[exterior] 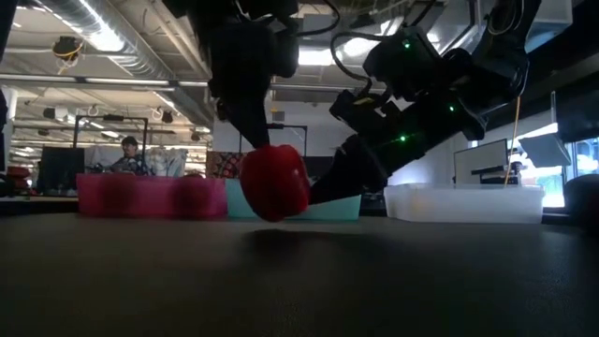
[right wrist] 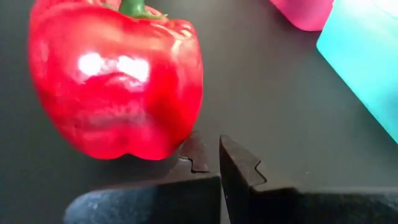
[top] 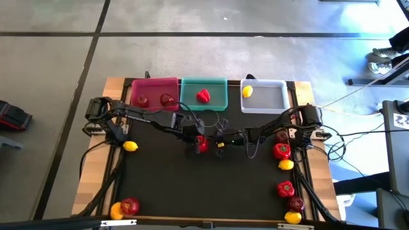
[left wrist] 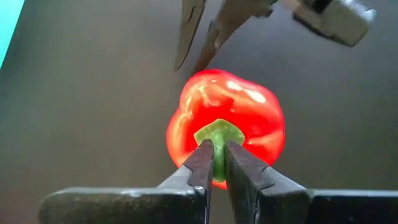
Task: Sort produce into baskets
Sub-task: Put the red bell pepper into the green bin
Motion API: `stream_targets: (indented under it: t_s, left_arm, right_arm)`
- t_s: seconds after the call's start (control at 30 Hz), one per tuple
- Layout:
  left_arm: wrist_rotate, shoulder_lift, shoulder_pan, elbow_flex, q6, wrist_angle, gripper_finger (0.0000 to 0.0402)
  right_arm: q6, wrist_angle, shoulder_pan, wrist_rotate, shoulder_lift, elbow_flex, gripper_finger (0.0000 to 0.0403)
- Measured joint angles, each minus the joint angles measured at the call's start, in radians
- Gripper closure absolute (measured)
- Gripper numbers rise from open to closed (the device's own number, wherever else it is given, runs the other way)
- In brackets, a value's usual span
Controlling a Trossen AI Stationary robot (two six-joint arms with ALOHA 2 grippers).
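Black mat (top: 211, 182) over the middle of a pale wooden table (top: 86, 191); wood bare along both side edges. Grey floor all round, crossed by dark seams (top: 83, 76). Black and red box-like object (top: 13, 118) on the floor far left — partly cut off. Cables (top: 358, 137) trailing off the table's right side across the floor. A person's shoe (top: 382, 61) at the upper right edge, by a dark frame.

Low view: workshop beyond the table — ceiling strip lights (exterior: 103, 37), ducts, a monitor (exterior: 482, 164) at right. Seated person (exterior: 128, 154) far back left, too small for detail.
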Motion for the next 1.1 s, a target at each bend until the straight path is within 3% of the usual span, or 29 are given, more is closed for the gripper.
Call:
stream_targets:
  t_s: [0.27, 0.4, 0.7, 1.1]
  left_arm:
    - [-0.073, -0.052, 0.012, 0.066, 0.02, -0.171, 0.0372]
    - [-0.095, -0.078, 0.047, 0.107, 0.071, -0.173, 0.0372]
    - [-0.096, -0.084, 0.195, 0.225, 0.166, -0.222, 0.0373]
    - [-0.099, -0.077, 0.414, 0.357, 0.166, -0.281, 0.0373]
  right_arm:
    - [0.033, 0.025, 0.0, 0.008, -0.005, 0.0, 0.0402]
    - [0.038, 0.026, 0.0, 0.009, -0.005, 0.0, 0.0402]
    - [0.069, 0.024, 0.0, 0.009, -0.005, 0.0, 0.0402]
    - [0.057, 0.024, 0.0, 0.01, -0.005, 0.0, 0.0402]
